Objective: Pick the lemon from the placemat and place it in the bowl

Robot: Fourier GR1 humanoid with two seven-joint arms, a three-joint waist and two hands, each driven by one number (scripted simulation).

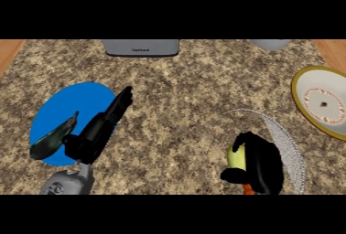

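Farthest left, a dark leaf-shaped thing [52, 139] lies on a blue mat [64, 109], just to the outer side of the left hand [94, 135]. That hand's fingers [121, 103] are straight and open, holding nothing and pointing away from the robot across the speckled surface [182, 91].

Over to the right, the lemon [236, 157] sits inside the right hand [260, 164]. The fingers are curled round it, so only a yellow strip shows on their inner side. Its long axis seems to run away from the robot, roughly in line with the hand. Just beyond those fingers, on their outer side, lies the grey placemat [287, 141].

The bowl [305, 89] stands ahead of the closed fingers and further out to the right, past the placemat's far edge and well apart from the left hand. I'd say the carry belongs to the right hand, which has to travel forward and outward until the lemon is over the bowl's hollow.
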